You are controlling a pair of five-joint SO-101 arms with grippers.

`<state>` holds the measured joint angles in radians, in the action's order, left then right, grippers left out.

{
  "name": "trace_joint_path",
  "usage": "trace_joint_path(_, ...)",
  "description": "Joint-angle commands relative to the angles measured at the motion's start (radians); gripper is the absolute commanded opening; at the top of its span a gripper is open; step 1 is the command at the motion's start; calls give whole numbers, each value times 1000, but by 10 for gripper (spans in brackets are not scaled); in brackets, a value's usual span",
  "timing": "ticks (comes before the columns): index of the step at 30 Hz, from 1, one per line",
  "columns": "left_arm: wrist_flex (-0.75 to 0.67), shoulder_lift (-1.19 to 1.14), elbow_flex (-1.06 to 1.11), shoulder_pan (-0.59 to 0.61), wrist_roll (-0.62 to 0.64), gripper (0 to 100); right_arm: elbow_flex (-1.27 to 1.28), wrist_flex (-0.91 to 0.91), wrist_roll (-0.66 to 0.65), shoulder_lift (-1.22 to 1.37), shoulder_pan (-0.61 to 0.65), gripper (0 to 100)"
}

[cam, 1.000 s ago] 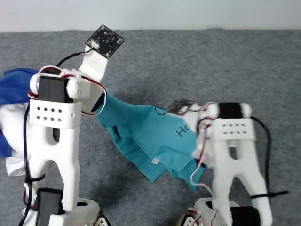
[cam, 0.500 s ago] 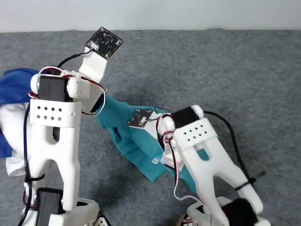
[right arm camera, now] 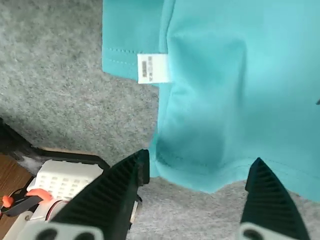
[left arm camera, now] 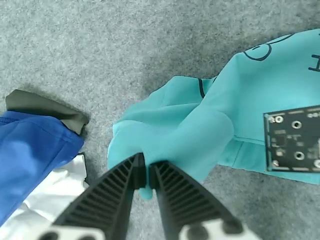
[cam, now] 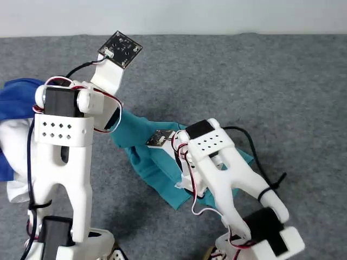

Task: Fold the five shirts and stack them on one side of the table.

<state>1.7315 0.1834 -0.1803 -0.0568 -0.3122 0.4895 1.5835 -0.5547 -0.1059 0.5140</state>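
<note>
A teal shirt (cam: 145, 142) lies crumpled on the grey table, partly under the right arm (cam: 217, 157). In the left wrist view my left gripper (left arm camera: 145, 176) is shut on a bunched fold at the teal shirt's (left arm camera: 210, 120) left end. In the high view that gripper (cam: 116, 122) sits at the shirt's far-left corner. My right gripper (right arm camera: 199, 172) stands open just above the teal shirt's (right arm camera: 215, 75) near hem, one finger on either side of it. A white label (right arm camera: 153, 68) shows on that hem.
At the table's left edge a blue shirt (cam: 16, 100) and a white shirt (cam: 13, 154) lie piled; a dark olive piece (left arm camera: 45, 106) sticks out beside the blue shirt (left arm camera: 30, 150). An arm's base (right arm camera: 60, 186) is near the front edge. Bare grey table (cam: 271, 81) spreads to the back and right.
The right arm has swung left from the shirt's right side to above its middle and near hem. The left arm has kept still with the shirt's fold in its gripper.
</note>
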Motion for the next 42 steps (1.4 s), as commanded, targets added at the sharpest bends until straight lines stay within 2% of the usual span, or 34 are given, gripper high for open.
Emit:
trace_joint_path(1, -23, 32, 5, 3, 6, 5, 9, -44, 11, 30, 1, 314)
trace_joint_path(7, -21, 34, 15, 3, 6, 5, 3, -113, 11, 93, 1, 305)
trace_joint_path(14, -21, 34, 15, 3, 6, 5, 9, -119, -18, 128, -5, 102)
trace_joint_path(20, -8, 34, 15, 3, 6, 5, 3, -87, -28, 82, -82, 97)
trace_joint_path(23, -8, 34, 15, 3, 6, 5, 3, -70, -75, 38, -111, 94)
trace_joint_path(29, -8, 34, 15, 3, 6, 5, 3, -38, -117, -42, -131, 91)
trace_joint_path(33, -8, 34, 15, 3, 6, 5, 2, -28, -160, -101, -134, 39)
trace_joint_path(38, -8, 41, 10, -3, 6, 5, -5, -38, -305, -243, -222, 10)
trace_joint_path(42, -8, 43, 7, -5, 5, 5, -78, -27, -358, -344, -337, 10)
